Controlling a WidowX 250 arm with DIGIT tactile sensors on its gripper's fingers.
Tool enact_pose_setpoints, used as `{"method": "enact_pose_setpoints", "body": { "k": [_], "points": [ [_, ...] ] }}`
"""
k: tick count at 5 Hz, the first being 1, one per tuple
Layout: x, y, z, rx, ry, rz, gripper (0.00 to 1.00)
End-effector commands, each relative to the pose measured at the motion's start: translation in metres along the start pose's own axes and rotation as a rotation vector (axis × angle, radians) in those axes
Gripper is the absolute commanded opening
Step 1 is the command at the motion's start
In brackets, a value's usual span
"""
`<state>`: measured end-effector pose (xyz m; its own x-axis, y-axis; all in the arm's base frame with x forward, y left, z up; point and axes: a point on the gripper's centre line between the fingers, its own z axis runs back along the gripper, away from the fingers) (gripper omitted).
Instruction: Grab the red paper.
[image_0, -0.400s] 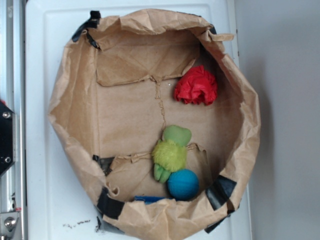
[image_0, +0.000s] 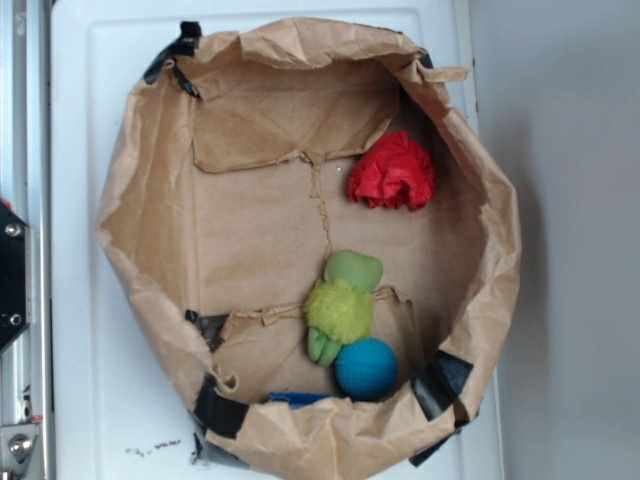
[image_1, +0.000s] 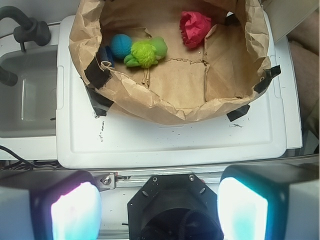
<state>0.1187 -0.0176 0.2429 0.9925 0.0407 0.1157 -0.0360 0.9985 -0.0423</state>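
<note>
The red paper, a crumpled bright red wad, lies inside the brown paper bag near its far right wall. The wrist view shows the red paper at the top, well ahead of my gripper. The gripper's jaws stand wide apart at the bottom of that view with nothing between them, hanging over the black robot base outside the bag. The gripper does not show in the exterior view.
A fuzzy green plush toy and a blue ball lie in the bag's lower part. The bag sits on a white lid and is fixed with black tape. A grey sink is on the left.
</note>
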Motion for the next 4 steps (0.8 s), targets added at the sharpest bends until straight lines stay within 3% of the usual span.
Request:
{"method": "enact_pose_setpoints", "body": {
  "k": [1,2,4],
  "points": [
    [0.010,-0.003,-0.019,-0.113,-0.047,0.021,1.00],
    [0.042,0.010,-0.035,-0.041,-0.064,0.119,1.00],
    [0.042,0.010,-0.035,-0.041,-0.064,0.119,1.00]
  ]
}}
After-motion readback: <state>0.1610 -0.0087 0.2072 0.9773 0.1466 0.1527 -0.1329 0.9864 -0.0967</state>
